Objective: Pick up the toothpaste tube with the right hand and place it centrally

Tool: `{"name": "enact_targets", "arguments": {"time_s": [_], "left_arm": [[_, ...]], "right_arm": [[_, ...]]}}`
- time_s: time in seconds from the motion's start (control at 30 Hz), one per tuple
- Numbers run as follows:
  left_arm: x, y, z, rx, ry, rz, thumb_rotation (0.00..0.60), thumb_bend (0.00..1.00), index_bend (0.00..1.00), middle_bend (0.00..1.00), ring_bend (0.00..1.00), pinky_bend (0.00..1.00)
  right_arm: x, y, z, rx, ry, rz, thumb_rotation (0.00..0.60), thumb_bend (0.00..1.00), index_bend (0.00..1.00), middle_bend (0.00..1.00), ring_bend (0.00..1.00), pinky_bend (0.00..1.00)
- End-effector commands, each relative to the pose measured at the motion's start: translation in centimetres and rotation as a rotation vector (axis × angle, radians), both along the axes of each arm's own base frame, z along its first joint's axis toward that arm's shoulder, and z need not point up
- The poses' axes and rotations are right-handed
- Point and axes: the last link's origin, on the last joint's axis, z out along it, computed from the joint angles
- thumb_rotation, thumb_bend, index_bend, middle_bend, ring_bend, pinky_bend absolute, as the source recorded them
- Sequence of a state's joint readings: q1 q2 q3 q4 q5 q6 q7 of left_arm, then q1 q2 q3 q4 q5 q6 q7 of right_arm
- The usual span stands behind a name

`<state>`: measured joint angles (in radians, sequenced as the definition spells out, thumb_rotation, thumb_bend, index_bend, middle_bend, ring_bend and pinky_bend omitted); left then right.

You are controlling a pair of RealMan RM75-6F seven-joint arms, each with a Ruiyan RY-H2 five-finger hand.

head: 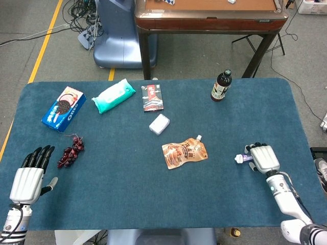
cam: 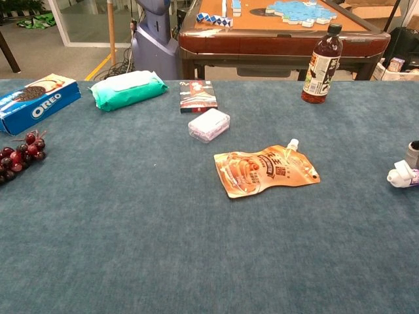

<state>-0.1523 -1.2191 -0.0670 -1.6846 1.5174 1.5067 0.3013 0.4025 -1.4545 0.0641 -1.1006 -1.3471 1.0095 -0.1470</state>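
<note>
White-capped toothpaste tube [head: 242, 158] under right hand [head: 263, 157], touching

A blue-carpeted table [head: 153, 204] fills the near scene; beyond stands a wooden table [head: 209, 20] on grey floor [head: 30, 56]; cables [head: 84, 13] lie far left; a yellow floor line [head: 46, 43] runs alongside.

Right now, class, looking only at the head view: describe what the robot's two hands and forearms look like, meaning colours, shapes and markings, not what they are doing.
Both hands have a silver-white, ridged, boxy back with black fingers. The left hand sits on a white wrist ringed with black bands. The right hand joins a slim white forearm with a small teal-green spot near the wrist. Loose cables show on both.
</note>
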Motion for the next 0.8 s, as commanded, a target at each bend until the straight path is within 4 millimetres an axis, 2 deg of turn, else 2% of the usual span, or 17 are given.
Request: {"name": "enact_targets", "arguments": {"time_s": [0.03,0.3,0.67,0.8], "left_arm": [[-0.03,-0.01,-0.01,0.000,0.000,0.001,0.600,0.21,0.00,0.07,0.08,0.12],[-0.17,-0.03,-0.01,0.000,0.000,0.006,0.600,0.21,0.00,0.07,0.08,0.12],[-0.25,-0.03,-0.03,0.000,-0.001,0.008,0.600,0.21,0.00,0.07,0.08,0.12],[-0.24,-0.01,-0.03,0.000,-0.003,0.007,0.600,0.21,0.00,0.07,0.08,0.12]], "right_arm": [[-0.05,-0.16,-0.14,0.002,0.001,-0.001,0.600,0.32,0.42,0.43,0.29,0.35],[-0.34,-0.46,-0.39,0.005,0.007,-0.007,0.600,0.39,0.45,0.44,0.31,0.35],[-0.80,-0.80,-0.65,0.015,0.034,-0.024,0.600,0.40,0.47,0.45,0.32,0.35],[-0.77,-0.96,-0.79,0.016,0.032,-0.025,0.600,0.42,0.50,0.48,0.34,0.35]]}}
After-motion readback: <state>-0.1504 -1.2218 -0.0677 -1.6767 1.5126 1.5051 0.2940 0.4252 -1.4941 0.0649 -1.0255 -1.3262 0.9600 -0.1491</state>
